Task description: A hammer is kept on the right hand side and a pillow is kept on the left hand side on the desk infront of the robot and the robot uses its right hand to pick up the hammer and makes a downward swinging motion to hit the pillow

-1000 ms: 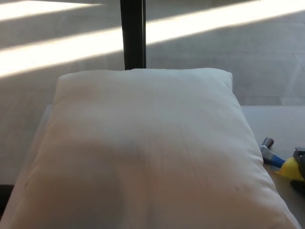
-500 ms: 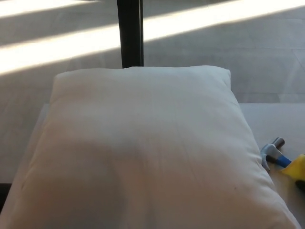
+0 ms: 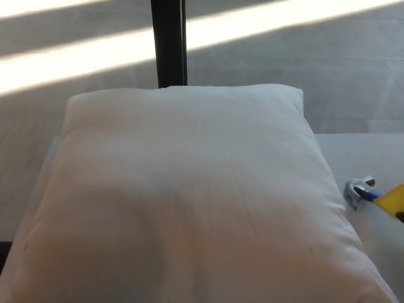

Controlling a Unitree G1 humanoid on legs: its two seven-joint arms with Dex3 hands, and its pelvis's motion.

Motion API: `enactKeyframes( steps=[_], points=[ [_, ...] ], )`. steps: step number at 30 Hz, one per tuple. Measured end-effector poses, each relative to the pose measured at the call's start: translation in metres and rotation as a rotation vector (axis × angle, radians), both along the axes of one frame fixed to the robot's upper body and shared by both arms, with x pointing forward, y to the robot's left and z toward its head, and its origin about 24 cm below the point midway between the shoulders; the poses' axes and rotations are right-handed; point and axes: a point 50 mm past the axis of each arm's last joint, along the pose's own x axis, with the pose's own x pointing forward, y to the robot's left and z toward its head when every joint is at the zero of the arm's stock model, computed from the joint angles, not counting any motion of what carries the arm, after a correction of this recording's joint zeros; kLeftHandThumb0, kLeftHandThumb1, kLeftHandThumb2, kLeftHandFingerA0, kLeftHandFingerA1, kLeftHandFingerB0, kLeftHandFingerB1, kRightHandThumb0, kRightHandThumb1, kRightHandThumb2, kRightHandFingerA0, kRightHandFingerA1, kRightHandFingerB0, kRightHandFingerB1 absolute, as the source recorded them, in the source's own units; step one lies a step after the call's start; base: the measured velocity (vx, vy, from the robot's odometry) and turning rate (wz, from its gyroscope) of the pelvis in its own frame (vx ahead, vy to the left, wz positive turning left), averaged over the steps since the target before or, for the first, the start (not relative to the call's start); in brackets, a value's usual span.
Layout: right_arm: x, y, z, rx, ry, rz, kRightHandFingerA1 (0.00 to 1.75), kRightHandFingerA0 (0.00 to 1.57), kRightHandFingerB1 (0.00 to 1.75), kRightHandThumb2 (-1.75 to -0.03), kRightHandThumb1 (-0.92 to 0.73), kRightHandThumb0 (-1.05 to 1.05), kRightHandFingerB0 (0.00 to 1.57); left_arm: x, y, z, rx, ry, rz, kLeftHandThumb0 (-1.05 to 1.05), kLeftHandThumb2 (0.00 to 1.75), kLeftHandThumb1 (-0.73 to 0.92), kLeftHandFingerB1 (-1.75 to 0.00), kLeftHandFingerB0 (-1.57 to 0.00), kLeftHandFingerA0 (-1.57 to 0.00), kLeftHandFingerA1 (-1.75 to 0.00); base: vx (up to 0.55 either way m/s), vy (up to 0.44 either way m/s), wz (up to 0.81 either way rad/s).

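**Hammer slides toward the frame edge as the view shifts**

At the right edge of the head view, the claw hammer (image 3: 372, 194) shows only in part: its metal head, a short blue neck and a wedge of the yellow grip, which runs out of the picture. It lies just beside the right side of the white pillow (image 3: 189, 202), which fills most of the view and rests on the pale desk (image 3: 360, 154).

Compared with a second ago, the whole picture has crept left and up, so the camera has moved; the dark post (image 3: 168, 41) beyond the pillow has drifted with it. Beyond that shift, the hammer itself appears to have turned: its head now sits about as high as before against the pillow's edge and points differently, and less of the yellow grip shows. The dark shape that sat by the grip at the right edge a second ago is now out of frame.

Neither robot hand is in view, so whether any fingers are spread, pressed together or pinching the grip cannot be told. My reading is that the hammer is being taken up or nudged off-frame by the right hand, and the pick-up is under way. The pillow looks unstruck, so the downward swing remains to be done.
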Motion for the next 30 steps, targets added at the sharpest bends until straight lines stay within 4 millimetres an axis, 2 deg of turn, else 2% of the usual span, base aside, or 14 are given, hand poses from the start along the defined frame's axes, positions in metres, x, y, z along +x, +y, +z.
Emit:
enactKeyframes(
  steps=[2, 5, 7, 11, 12, 16, 17, 19, 21, 25, 30],
  points=[
    [0.006, 0.001, 0.009, 0.053, -0.023, -0.004, 1.75, 0.99, 1.47, -1.23, -0.50, -0.20, 0.88, -0.001, 0.000, 0.000, 0.000, 0.003, 0.000, -0.61, 0.63, 0.76, -0.49, -0.58, -0.79, -0.58, 0.00, 0.000, 0.00],
    [0.016, 0.008, 0.025, 0.132, -0.064, 0.005, 1.75, 0.99, 1.49, -1.21, -0.52, -0.20, 0.88, -0.002, 0.000, 0.000, 0.001, 0.004, -0.001, -0.61, 0.63, 0.77, -0.49, -0.58, -0.78, -0.59, 0.00, 0.000, 0.00],
    [0.023, 0.013, 0.037, 0.187, -0.094, 0.017, 1.75, 1.01, 1.54, -1.28, -0.48, -0.20, 0.88, -0.001, 0.000, 0.000, 0.003, 0.002, -0.005, -0.59, 0.63, 0.77, -0.50, -0.57, -0.75, -0.55, 0.00, 0.000, 0.00],
    [0.033, 0.027, 0.054, 0.271, -0.123, 0.040, 1.75, 1.03, 1.58, -1.20, -0.51, -0.20, 0.84, -0.003, -0.001, -0.001, 0.000, 0.010, -0.005, -0.63, 0.63, 0.77, -0.48, -0.56, -0.74, -0.54, 0.00, 0.000, 0.00],
    [0.035, 0.030, 0.057, 0.286, -0.125, 0.044, 1.75, 0.99, 1.62, -1.23, -0.49, -0.20, 0.81, -0.004, -0.001, -0.001, -0.001, 0.012, -0.005, -0.62, 0.63, 0.78, -0.47, -0.55, -0.74, -0.54, 0.00, 0.000, 0.00],
    [0.045, 0.044, 0.075, 0.371, -0.137, 0.068, 1.75, 1.01, 1.67, -1.29, -0.44, -0.24, 0.83, -0.009, -0.001, -0.002, -0.001, 0.027, -0.007, -0.62, 0.63, 0.77, -0.48, -0.57, -0.75, -0.55, 0.00, 0.000, 0.00],
    [0.048, 0.048, 0.081, 0.395, -0.145, 0.078, 1.75, 1.02, 1.62, -1.27, -0.46, -0.23, 0.85, -0.010, -0.002, -0.002, -0.002, 0.029, -0.007, -0.61, 0.63, 0.77, -0.50, -0.64, -0.80, -0.58, 0.00, 0.000, 0.00],
    [0.053, 0.054, 0.092, 0.433, -0.159, 0.094, 1.75, 1.02, 1.62, -1.28, -0.48, -0.22, 0.86, -0.011, -0.002, -0.002, -0.002, 0.032, -0.004, -0.61, 0.63, 0.76, -0.50, -0.65, -0.81, -0.59, 0.00, 0.000, 0.00],
    [0.059, 0.064, 0.108, 0.490, -0.176, 0.118, 1.75, 0.98, 1.65, -1.26, -0.48, -0.22, 0.80, -0.013, -0.002, -0.003, -0.002, 0.038, -0.004, -0.62, 0.63, 0.77, -0.49, -0.61, -0.78, -0.57, 0.00, 0.000, 0.00],
    [0.065, 0.081, 0.130, 0.580, -0.190, 0.168, 1.75, 0.98, 1.65, -1.19, -0.57, -0.23, 0.81, -0.014, -0.002, -0.003, -0.003, 0.043, -0.004, -0.62, 0.63, 0.77, -0.48, -0.60, -0.79, -0.56, 0.00, 0.000, 0.00],
    [0.071, 0.104, 0.151, 0.729, -0.194, 0.221, 1.75, 1.07, 1.67, -1.22, -0.61, -0.31, 0.77, -0.017, -0.002, -0.003, -0.003, 0.050, -0.003, -0.64, 0.64, 0.78, -0.47, -0.56, -0.73, -0.53, 0.00, 0.000, 0.00]
  ],
)
